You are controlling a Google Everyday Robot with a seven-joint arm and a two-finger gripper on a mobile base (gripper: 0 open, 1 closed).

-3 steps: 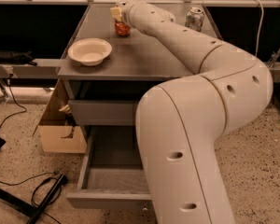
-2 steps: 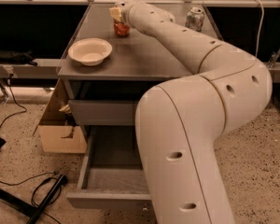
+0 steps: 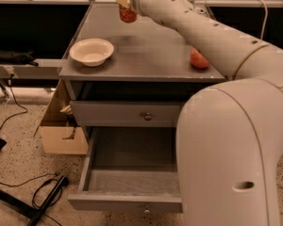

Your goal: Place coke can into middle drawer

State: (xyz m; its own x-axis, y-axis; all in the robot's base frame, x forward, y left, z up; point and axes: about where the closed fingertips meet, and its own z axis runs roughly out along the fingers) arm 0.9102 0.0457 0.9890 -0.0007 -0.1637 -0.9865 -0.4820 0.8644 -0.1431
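My tool (image 3: pixel 125 3) is clamped on the top of the coke can (image 3: pixel 128 15), which hangs just beneath it over the far edge of the table (image 3: pixel 151 55). The can is small and red, its lettering too blurred to read. My arm (image 3: pixel 203 29) stretches across the table above the open middle drawer (image 3: pixel 125 202).
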